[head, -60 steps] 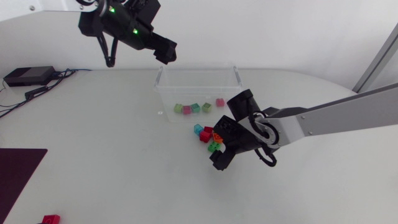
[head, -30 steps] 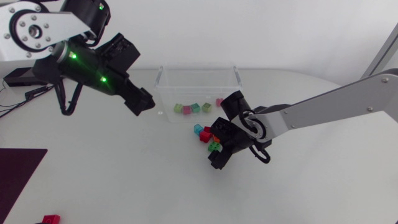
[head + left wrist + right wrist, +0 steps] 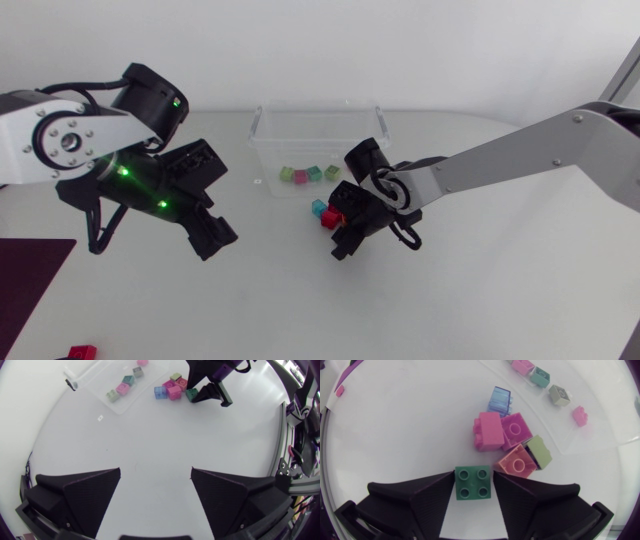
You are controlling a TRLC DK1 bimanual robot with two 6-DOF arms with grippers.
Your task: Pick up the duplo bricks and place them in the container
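The dark green brick (image 3: 472, 483) sat clamped between the two fingers of the right gripper (image 3: 474, 479), one finger pressed to each side, studs up and low over the table (image 3: 480, 300). Just ahead of it lay a tight heap of loose bricks: a salmon brick (image 3: 516, 462) nearest the held one, an olive brick (image 3: 540, 451) touching that, two pink bricks (image 3: 488, 430) side by side behind them, and a pale blue brick (image 3: 499, 400) at the far edge of the heap. The heap lay just outside the near wall of the clear container (image 3: 262, 135), which stood upright on the table beyond it. Inside the container four small bricks (image 3: 314, 173) made a rough row along the floor, and the right wrist view showed one more pink brick (image 3: 579, 415) set apart from them. The right arm (image 3: 500, 165) came in from the side and ended beside the heap. The left gripper (image 3: 156, 492) hung over bare table with its fingers spread wide and nothing between them, well apart from the heap and the container. A red brick (image 3: 80, 352) lay far off at the table's near corner, close to a dark mat (image 3: 30, 270)
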